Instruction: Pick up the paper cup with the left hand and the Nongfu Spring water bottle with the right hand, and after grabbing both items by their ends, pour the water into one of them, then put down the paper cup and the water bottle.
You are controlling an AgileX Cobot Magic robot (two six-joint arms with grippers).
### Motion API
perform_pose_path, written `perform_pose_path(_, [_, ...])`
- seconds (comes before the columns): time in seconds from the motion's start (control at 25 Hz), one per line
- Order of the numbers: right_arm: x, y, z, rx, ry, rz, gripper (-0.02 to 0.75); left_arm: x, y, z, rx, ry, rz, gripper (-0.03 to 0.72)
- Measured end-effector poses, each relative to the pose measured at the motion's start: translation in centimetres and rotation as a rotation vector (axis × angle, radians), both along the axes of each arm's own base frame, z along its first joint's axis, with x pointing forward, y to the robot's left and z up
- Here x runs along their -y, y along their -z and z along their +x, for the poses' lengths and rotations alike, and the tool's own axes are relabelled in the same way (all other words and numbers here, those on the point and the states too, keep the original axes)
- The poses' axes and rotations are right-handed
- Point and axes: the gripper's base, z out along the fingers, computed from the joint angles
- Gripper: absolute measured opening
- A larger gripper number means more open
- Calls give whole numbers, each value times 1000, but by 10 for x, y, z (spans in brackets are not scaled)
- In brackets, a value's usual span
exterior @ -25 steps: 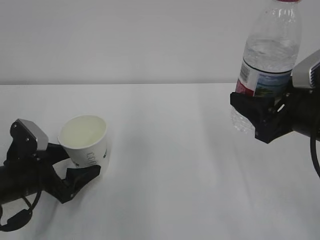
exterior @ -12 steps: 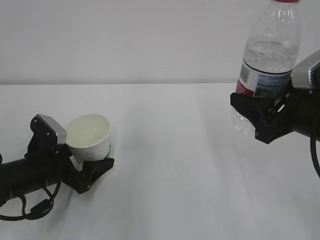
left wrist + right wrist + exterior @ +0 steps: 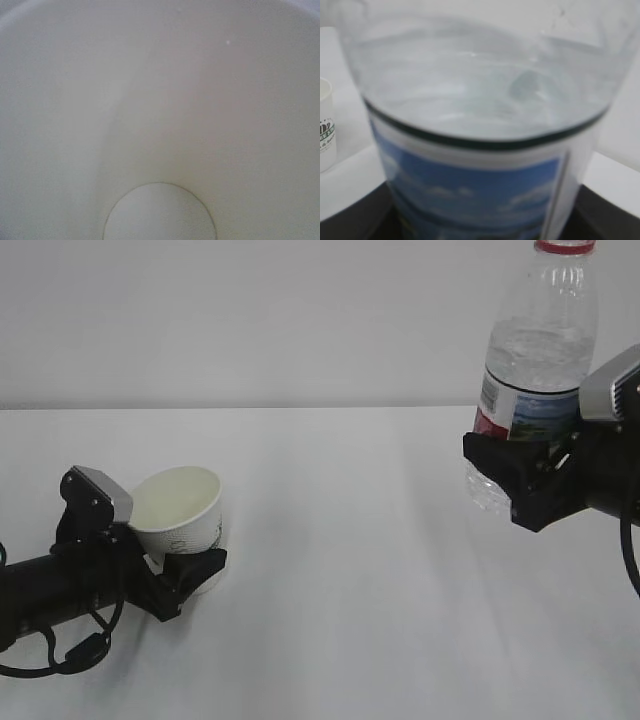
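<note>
Left hand (image 3: pixel 190 575): I saw its fingers around the paper cup (image 3: pixel 183 515), low on the table (image 3: pixel 340 570) at left; whether they were pinching it, I couldn't tell.
Cup: tilted, mouth toward the arm's camera.
Right hand (image 3: pixel 520 475): clamped on the Nongfu Spring water bottle (image 3: pixel 535 365), upright, off the table at right.

Our left arm lies low and nearly level at the left, its end effector (image 3: pixel 185 575) reaching rightward with fingers spread about the paper cup (image 3: pixel 185 515). Our right arm comes in raised from the right edge, its end effector (image 3: pixel 515 480) clamped on the lower body of the upright water bottle (image 3: pixel 535 370).
</note>
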Motion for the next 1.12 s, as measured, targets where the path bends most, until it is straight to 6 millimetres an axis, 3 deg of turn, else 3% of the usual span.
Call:
perform_pose_path(0.24, [0, 0, 0, 0, 0, 0, 482, -2, -2, -8, -15, -2, -2, 563])
perform_pose_path(0.76, [-1, -2, 0, 19, -10, 15, 482, -8, -44, -36, 65, 6, -20, 562])
perform_pose_path(1.12, [-2, -4, 0, 34, -17, 26, 482, -1, -58, -49, 75, 136, -56, 562])
